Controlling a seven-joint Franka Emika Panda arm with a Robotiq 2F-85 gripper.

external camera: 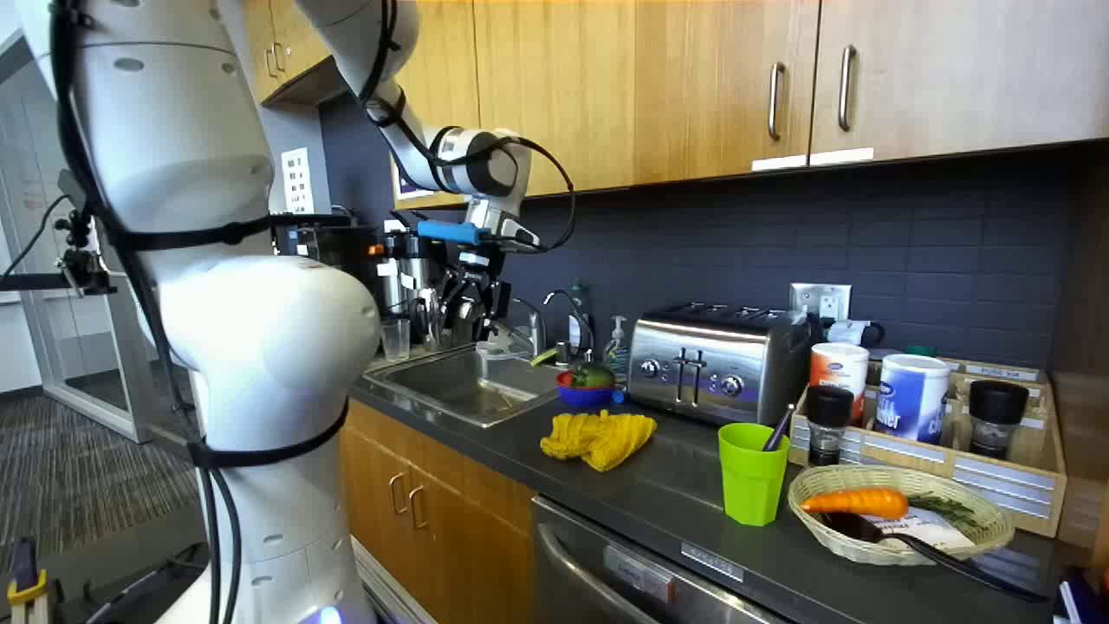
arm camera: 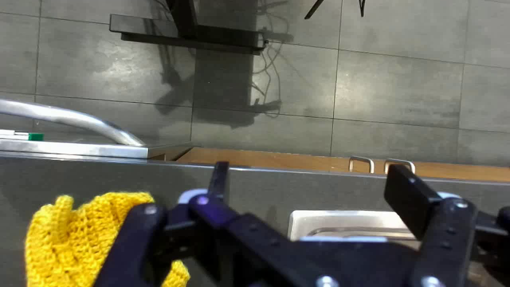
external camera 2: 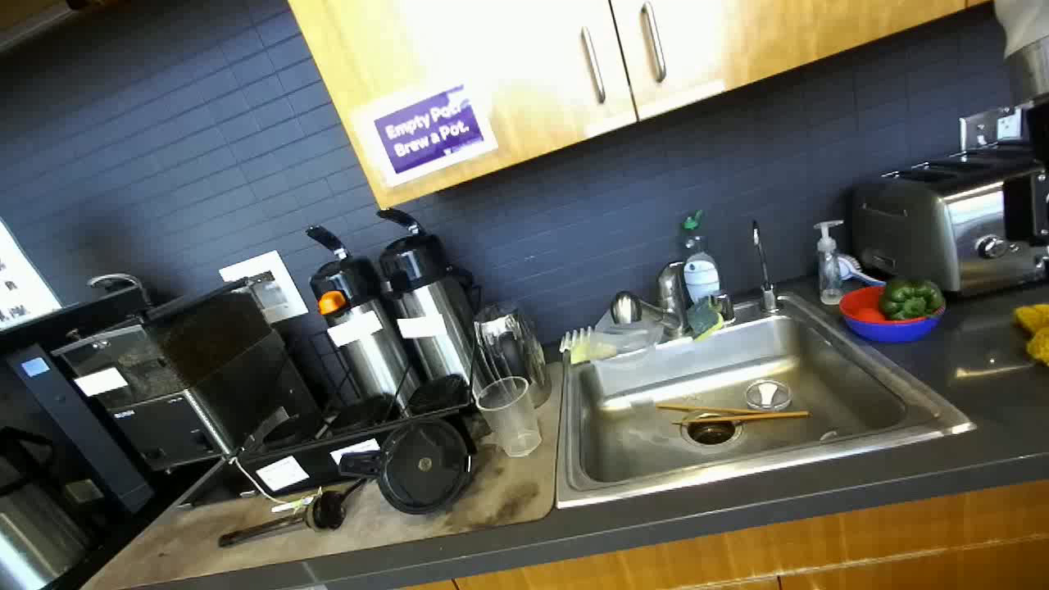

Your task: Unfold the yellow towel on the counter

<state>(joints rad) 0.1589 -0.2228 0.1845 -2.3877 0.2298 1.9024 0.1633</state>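
The yellow towel [external camera: 598,438] lies crumpled on the dark counter [external camera: 671,481], in front of the toaster. Only its edge shows in an exterior view [external camera 2: 1037,334]. In the wrist view the towel [arm camera: 79,239] is at the lower left, partly hidden behind a gripper finger. My gripper [external camera: 475,316] is raised above the counter by the sink. In the wrist view the gripper [arm camera: 310,183] has its fingers wide apart with nothing between them. It is apart from the towel, which lies to the side of the left finger.
The sink [external camera 2: 926,426] is beside the towel. A blue bowl [external camera: 586,396] with a green pepper and the toaster [external camera: 693,368] stand behind it. A green cup [external camera: 752,477] and a wicker basket [external camera: 866,550] with a carrot stand further along. The counter's front edge [arm camera: 279,171] is close.
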